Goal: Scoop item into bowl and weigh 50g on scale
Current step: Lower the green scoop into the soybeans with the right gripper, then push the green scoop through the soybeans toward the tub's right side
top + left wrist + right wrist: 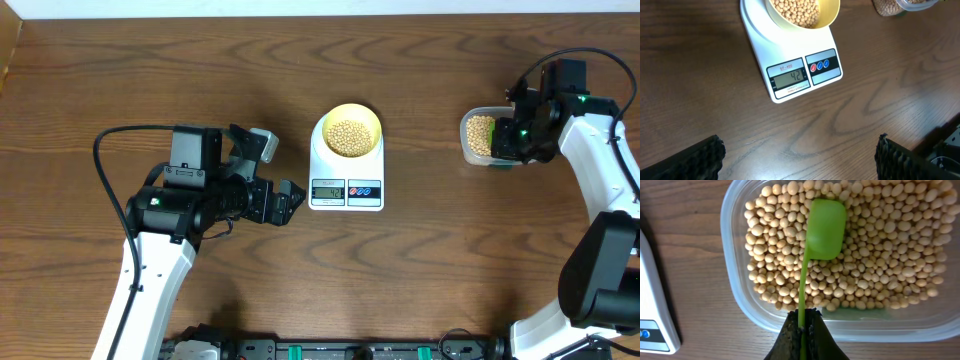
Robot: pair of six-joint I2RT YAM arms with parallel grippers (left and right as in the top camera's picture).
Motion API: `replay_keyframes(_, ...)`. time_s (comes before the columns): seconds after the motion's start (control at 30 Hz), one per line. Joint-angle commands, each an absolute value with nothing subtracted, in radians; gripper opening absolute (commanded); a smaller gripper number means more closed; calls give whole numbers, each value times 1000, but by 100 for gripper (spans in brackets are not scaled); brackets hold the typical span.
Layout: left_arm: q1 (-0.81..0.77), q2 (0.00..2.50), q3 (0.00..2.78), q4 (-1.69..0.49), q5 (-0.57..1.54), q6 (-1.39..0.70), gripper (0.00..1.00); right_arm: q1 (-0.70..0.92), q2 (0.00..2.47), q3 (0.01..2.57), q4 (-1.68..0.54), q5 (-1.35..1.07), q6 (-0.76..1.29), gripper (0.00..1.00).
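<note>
Looking down from overhead, a white scale [346,170] sits at the middle of a dark wooden table [120,70]; a pale yellow bowl [326,120] rests on the far part of the scale, holding a heap of tan beans [348,136]; the left gripper [297,203] hovers high just left of the scale's front edge, jaws spread and empty; the right gripper [515,140] hangs over a clear plastic tub [466,135] of more beans, to the right and apart from the scale. From the left wrist camera, two black ribbed fingers [695,160] stand wide apart at the bottom corners with only bare wood between them; beyond them the scale's grey display [790,77] reads what looks like forty-two, with a red and two blue buttons [820,65] beside it, and the bowl's near rim and beans show at the top edge. From the right wrist camera, the jaws are pressed together on the thin handle of a green spoon [825,227]; its head lies over the beans inside the tub, with a corner of the scale at the left edge.
</note>
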State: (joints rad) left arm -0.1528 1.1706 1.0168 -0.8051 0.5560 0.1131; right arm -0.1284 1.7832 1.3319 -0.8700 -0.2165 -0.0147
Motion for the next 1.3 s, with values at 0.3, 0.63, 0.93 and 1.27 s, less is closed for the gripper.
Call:
replay_keyframes(0.3,-155,1171,1019,-807,572,131,98,-199,1806,1324,-876,-459,41,1)
replay_keyframes(0.63,-155,1171,1019,-807,572,131,98,-290,1809,1324,-898,-587,40,1)
replay_keyframes(0.93,-155,1171,1019,-807,572,130,98,-307,1820,1295,-894,-659,41,1)
replay_keyframes(1.27,-155,1171,1019,-807,572,131,98,-350,1820,1243,-875,-674,52,1)
